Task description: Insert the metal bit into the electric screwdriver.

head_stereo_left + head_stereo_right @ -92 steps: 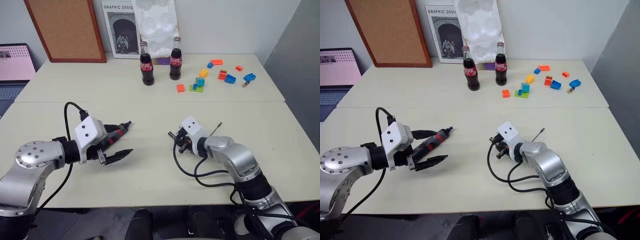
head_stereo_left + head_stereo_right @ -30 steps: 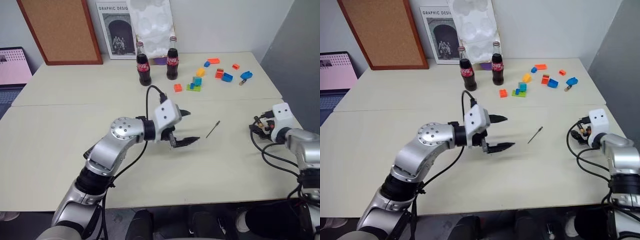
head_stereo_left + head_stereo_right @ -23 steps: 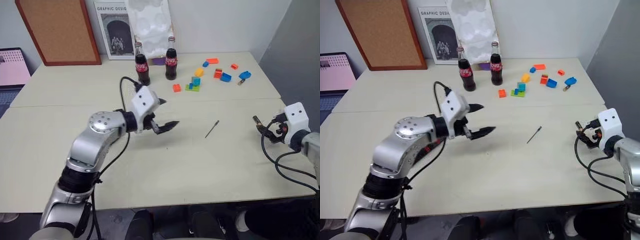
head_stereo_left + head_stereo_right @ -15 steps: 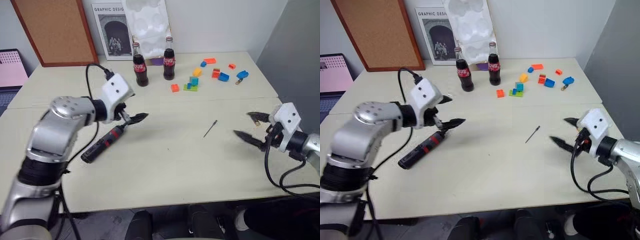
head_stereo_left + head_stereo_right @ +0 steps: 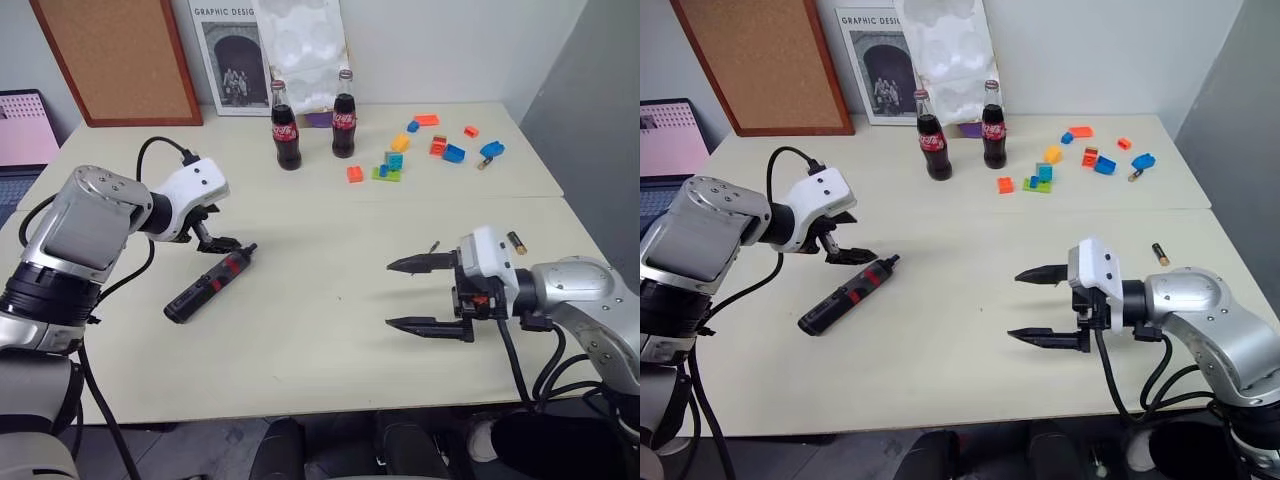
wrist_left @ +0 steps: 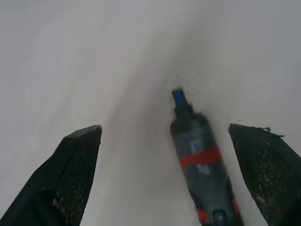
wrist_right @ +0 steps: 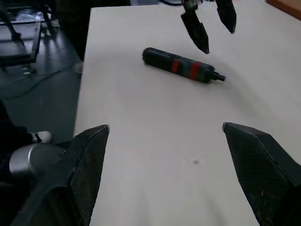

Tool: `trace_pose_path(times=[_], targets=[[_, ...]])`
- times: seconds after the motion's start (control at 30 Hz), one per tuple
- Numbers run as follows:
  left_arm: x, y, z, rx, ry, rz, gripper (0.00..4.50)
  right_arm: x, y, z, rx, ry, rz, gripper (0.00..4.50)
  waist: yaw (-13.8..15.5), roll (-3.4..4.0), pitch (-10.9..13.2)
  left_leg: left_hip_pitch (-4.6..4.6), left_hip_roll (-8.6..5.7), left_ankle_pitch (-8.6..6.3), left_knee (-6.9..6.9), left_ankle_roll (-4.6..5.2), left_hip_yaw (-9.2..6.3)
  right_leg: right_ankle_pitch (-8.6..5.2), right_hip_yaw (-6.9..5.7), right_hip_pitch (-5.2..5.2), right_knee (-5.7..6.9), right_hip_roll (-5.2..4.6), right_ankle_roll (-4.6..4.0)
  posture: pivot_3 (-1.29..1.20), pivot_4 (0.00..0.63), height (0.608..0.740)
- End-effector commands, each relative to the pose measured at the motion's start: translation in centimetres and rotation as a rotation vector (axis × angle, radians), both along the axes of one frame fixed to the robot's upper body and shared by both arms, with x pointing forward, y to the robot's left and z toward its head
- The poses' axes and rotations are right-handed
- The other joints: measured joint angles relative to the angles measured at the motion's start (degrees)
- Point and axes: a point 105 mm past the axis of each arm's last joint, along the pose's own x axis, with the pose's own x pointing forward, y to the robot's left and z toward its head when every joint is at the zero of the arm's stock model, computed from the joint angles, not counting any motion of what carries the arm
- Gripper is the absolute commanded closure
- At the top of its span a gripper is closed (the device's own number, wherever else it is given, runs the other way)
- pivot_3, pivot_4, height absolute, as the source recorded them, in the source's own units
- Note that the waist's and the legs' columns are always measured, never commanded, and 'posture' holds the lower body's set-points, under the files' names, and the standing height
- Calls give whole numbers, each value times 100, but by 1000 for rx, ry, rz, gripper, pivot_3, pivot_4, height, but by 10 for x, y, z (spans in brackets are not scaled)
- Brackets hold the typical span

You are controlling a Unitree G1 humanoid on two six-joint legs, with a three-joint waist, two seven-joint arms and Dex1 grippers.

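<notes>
The electric screwdriver, black with a red band, lies flat on the left half of the table with its nose pointing to the far right. My left gripper hovers open just above and behind that nose. In the left wrist view the screwdriver lies between the spread fingers, nearer one of them. My right gripper is open at centre right, pointing left with nothing in it. One end of the thin metal bit peeks out behind its upper finger; the rest is hidden.
Two cola bottles stand at the back centre, with coloured plastic bricks scattered to their right. A short black piece with a brass end lies beside my right wrist. A cork board and a poster lean on the wall.
My right gripper has swung in from the table's right edge toward the centre and now points left. My left gripper has moved left, over the lying screwdriver's nose. The camera has shifted.
</notes>
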Motion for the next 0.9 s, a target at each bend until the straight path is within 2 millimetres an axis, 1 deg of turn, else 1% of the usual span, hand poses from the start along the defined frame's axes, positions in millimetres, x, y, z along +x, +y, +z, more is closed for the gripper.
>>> trace_pose_path(times=[0.03,0.13,0.27,0.4,0.77,0.87,0.9], targets=[[2,2,-1,27,11,-7,0,-10,12,10,17,-48,59,451,3,-2,1,-3,0,0,0,0,0,0,0,-4,2,0,0,0,150,740],[4,1,-10,29,43,-12,0,-11,14,8,17,-42,59,451,21,-4,2,-5,0,0,1,0,0,0,0,-5,3,0,0,0,150,740],[14,-9,-19,8,83,1,0,-14,16,5,24,-37,61,451,51,-5,2,-4,-1,0,6,0,-1,1,-1,-4,9,-1,0,0,150,740],[16,-10,-30,-1,129,35,0,-20,19,4,27,-33,70,451,57,-5,2,-4,0,0,8,0,-1,1,0,-5,11,0,1,0,150,740],[30,-15,-34,21,142,40,0,-23,26,4,36,-35,63,451,39,-6,2,-2,0,0,10,0,-2,2,0,-4,16,1,1,0,150,740],[31,-18,-38,17,161,39,0,-23,27,5,39,-37,61,451,38,-5,2,-3,0,0,11,0,-2,2,1,-4,15,1,1,0,150,740],[30,-19,-40,17,170,33,180,-23,27,5,40,-37,60,434,37,-5,2,-3,0,0,10,0,-2,2,1,-4,15,1,1,0,150,740]])
